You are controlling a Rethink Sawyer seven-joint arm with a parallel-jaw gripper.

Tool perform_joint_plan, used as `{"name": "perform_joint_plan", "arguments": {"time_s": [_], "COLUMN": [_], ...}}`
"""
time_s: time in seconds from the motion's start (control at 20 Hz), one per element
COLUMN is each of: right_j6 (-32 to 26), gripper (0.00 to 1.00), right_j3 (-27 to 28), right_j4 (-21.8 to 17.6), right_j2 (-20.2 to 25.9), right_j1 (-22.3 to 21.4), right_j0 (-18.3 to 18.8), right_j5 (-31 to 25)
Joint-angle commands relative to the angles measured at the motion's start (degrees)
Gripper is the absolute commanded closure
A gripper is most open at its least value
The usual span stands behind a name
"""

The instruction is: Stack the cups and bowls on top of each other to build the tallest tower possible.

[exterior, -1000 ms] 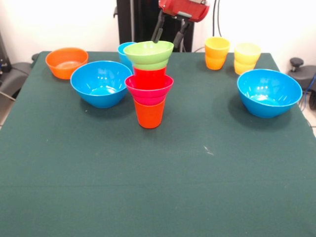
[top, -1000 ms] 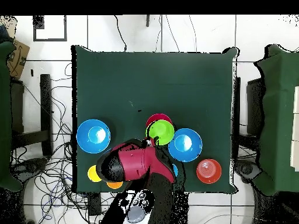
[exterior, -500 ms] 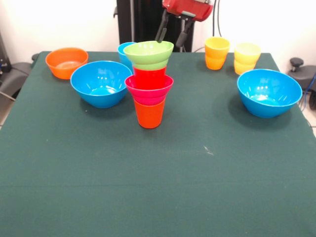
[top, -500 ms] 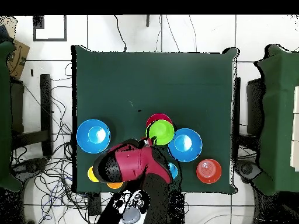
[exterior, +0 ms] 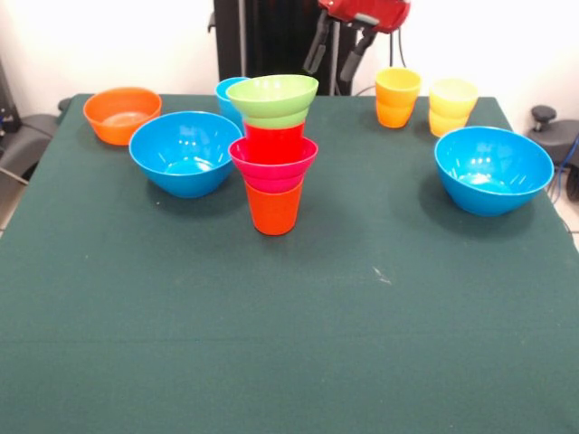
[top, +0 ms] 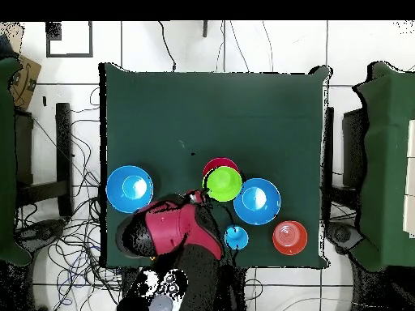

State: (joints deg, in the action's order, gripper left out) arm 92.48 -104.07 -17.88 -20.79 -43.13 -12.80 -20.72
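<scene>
The near half of the green surface (exterior: 289, 362) is bare right up to its front edge, giving wide open room. Mid-surface stands the tower (exterior: 274, 154): an orange cup (exterior: 273, 208) at the bottom, a pink-red bowl (exterior: 273, 161) on it, a red cup (exterior: 274, 140) in that, and a lime bowl (exterior: 272, 98) on top, tilted. A blue bowl (exterior: 185, 151) sits just to its left, another blue bowl (exterior: 493, 168) well apart near the right edge. Farther back, an orange bowl (exterior: 122, 113) lies by the left corner, a light blue cup (exterior: 228, 95) behind the tower, and a yellow-orange cup (exterior: 398, 97) and pale yellow cup (exterior: 452, 106) along the far edge. The gripper (exterior: 341, 52) hangs above the far edge, fingers spread and empty.
</scene>
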Motion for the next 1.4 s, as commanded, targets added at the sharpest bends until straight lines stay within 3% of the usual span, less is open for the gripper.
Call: {"name": "perform_joint_plan", "arguments": {"time_s": [0.05, 0.6, 0.85, 1.05, 1.4], "right_j6": [9.96, 9.38, 4.39, 1.11, -1.74], "gripper": [0.0, 0.0, 0.0, 0.0, 0.0], "right_j3": [3.67, 7.15, 7.49, 10.54, 15.26], "right_j4": [2.8, 4.98, 8.84, 11.18, 12.28], "right_j2": [1.49, 0.26, 8.15, 14.52, 21.9], "right_j1": [-0.96, -1.64, -2.53, 0.1, 4.83], "right_j0": [-2.36, -4.38, 2.45, 7.41, 11.26], "right_j5": [-7.49, -13.21, -11.19, -10.5, -13.42]}}
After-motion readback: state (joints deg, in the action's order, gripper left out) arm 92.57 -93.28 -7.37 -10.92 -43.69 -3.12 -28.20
